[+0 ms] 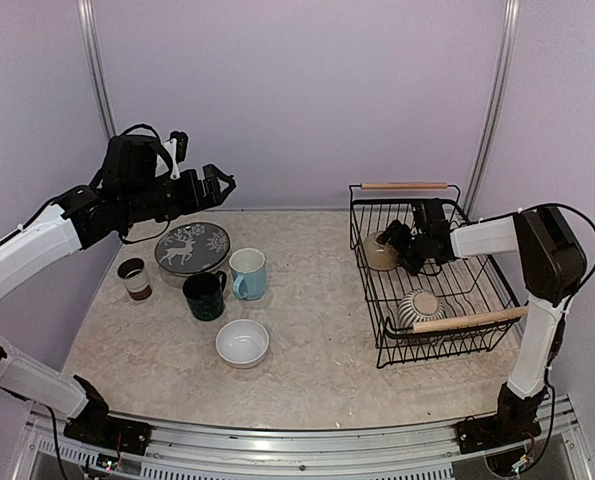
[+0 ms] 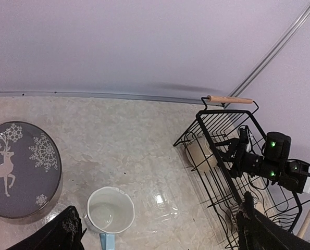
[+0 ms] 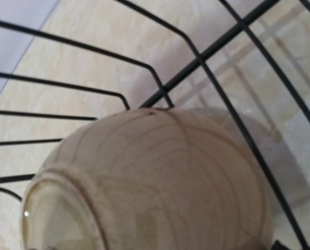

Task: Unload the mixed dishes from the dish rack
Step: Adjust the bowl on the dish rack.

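Note:
The black wire dish rack [image 1: 369, 216] stands at the right, also in the left wrist view [image 2: 217, 116]. In it lie a beige bowl [image 1: 379, 256] on its side and a striped grey bowl [image 1: 420, 308]. My right gripper [image 1: 395, 240] is inside the rack right against the beige bowl [image 3: 170, 182], which fills the right wrist view and hides the fingers. In the left wrist view its fingers [image 2: 223, 144] look spread. My left gripper [image 1: 213, 182] is open and empty, raised above the deer plate [image 1: 192, 248].
On the table left of the rack stand a light blue mug [image 1: 248, 272], a dark green mug [image 1: 205, 295], a brown-white cup [image 1: 134, 278] and a white bowl [image 1: 242, 343]. The rack's wooden handles [image 1: 471, 320] lie at its front and back.

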You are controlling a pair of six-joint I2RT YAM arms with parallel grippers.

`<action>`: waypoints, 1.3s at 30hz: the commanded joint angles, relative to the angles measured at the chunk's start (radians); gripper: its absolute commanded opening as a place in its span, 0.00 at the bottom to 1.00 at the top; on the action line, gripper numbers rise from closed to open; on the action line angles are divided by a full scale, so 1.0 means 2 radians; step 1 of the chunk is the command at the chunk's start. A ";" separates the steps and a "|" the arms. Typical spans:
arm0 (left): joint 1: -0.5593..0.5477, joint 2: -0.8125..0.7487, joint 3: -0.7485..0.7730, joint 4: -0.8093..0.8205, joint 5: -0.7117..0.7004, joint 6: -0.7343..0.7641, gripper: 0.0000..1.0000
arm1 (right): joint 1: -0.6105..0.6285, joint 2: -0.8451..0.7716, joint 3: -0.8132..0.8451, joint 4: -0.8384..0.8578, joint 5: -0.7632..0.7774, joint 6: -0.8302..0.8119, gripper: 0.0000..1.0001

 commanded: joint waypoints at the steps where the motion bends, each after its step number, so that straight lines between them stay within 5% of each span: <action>1: 0.000 0.005 0.017 -0.012 0.009 -0.003 0.99 | -0.009 0.022 0.008 -0.009 0.002 -0.003 0.95; 22: 0.000 0.003 0.018 -0.012 0.012 -0.004 0.99 | -0.027 0.064 -0.002 0.067 -0.050 0.045 0.99; 27: 0.000 0.002 0.019 -0.013 0.013 -0.004 0.99 | -0.027 0.050 -0.027 0.117 -0.041 0.042 0.84; 39: 0.000 0.004 0.020 -0.014 0.016 -0.006 0.99 | -0.024 0.000 -0.052 0.142 -0.016 0.005 0.67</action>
